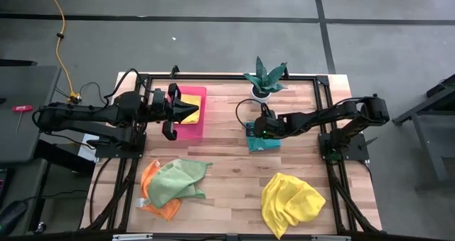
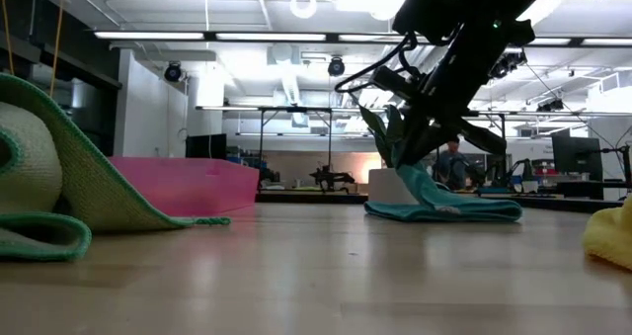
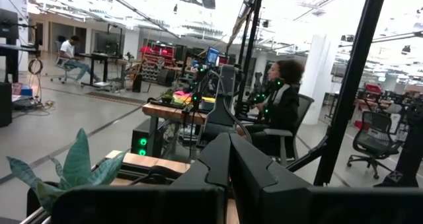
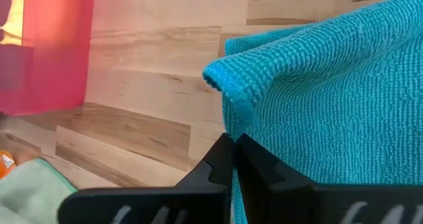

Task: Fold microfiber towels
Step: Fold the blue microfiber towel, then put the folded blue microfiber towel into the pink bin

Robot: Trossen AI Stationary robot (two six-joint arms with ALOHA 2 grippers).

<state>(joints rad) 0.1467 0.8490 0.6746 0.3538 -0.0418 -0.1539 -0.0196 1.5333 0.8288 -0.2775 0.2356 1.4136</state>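
While the pale wooden slatted table [image 1: 234, 177] carries the other cloths, your soft teal microfiber towel [image 1: 261, 142] lies mid-table, just beside the potted plant [image 1: 264, 77], long axis across the table. Right gripper [image 1: 261, 127] is right on it; left gripper [image 1: 186, 114] hangs over the rigid pink rectangular tray [image 1: 192, 127], farther off. Right fingers [image 4: 264, 171] press together, pinching the towel's edge. Left fingers look closed, empty.

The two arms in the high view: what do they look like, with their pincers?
Both arms are dark, nearly black, built of slim jointed segments with black cables looping alongside. The left pincer ends in two pointed dark fingers. The right pincer sits behind a blocky wrist showing a small green light. No lettering is readable.
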